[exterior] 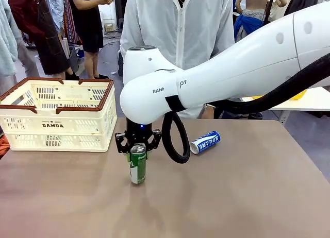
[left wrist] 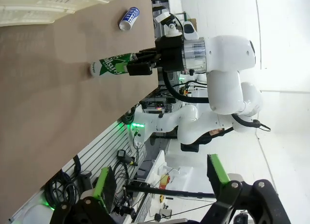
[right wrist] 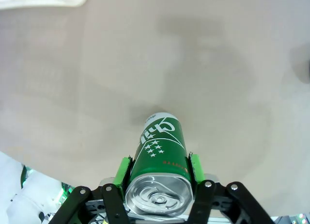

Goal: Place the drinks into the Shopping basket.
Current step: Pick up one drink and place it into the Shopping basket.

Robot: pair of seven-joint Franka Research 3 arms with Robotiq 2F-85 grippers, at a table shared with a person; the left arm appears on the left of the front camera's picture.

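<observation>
A green can (exterior: 137, 166) with white markings stands upright mid-table. My right gripper (exterior: 137, 151) comes down over its top and is shut on it. In the right wrist view the green pads (right wrist: 125, 171) press both sides of the green can (right wrist: 162, 151) just under its silver lid. The left wrist view shows this can (left wrist: 110, 65) and the right gripper (left wrist: 139, 64) from afar. A blue and white can (exterior: 205, 142) lies on its side farther right. The cream Shopping basket (exterior: 56, 125) marked DAMDA sits at the far left. My left gripper (left wrist: 162, 183) is open, holding nothing.
A person in a white coat (exterior: 180, 27) stands at the far side of the table, behind the right arm. A black cable loop (exterior: 175, 140) hangs from the right wrist between the two cans. Bare brown tabletop (exterior: 232, 197) spreads in front.
</observation>
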